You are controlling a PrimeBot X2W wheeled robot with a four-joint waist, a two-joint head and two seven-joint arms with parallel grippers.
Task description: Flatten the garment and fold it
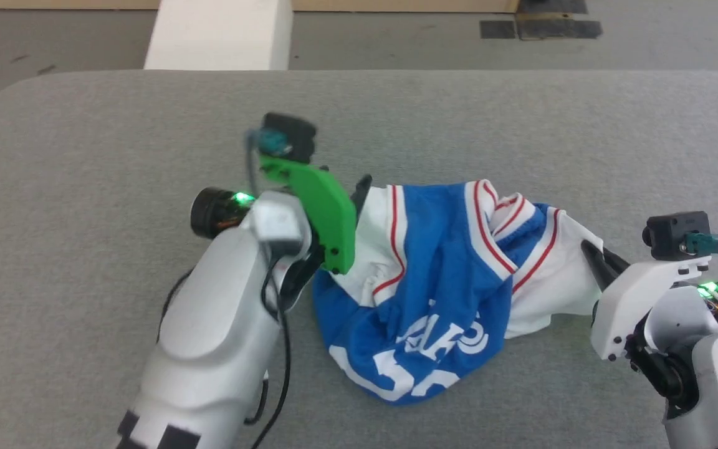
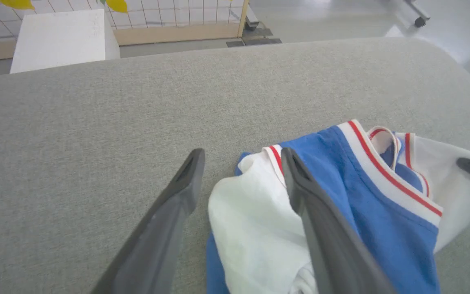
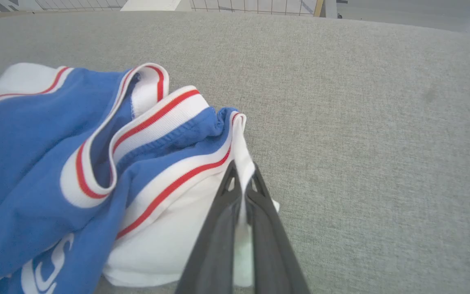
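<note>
On a grey cloth-covered desk (image 1: 116, 137), a crumpled blue shirt (image 1: 440, 280) lies in a heap between the robot's two arms. The shirt's white sleeves and red-and-white striped trim are bunched toward the far side of the heap. White lettering and part of a number face up on the blue cloth at the near side, creased and partly folded under. The left end effector (image 2: 242, 157) is open, its two dark fingers spread wide at the shirt's left edge. One finger (image 2: 178, 196) sits over bare desk just beside the cloth, the other over the line where a white sleeve meets the blue body, with a fold of white sleeve between them. Whether either finger touches the cloth cannot be told. A green bracket (image 1: 328, 212) on the left wrist carries a small black camera (image 1: 290, 134). The right end effector (image 3: 243, 179) is closed on the shirt's right edge, raised above the desk, with a thin strip of white sleeve pinched between its fingers. In the left wrist view, a dark fingertip of the right end effector shows against the white cloth at the far right. Beyond the desk's far edge are a white block (image 1: 219, 34) and grey floor (image 1: 396, 37).
</note>
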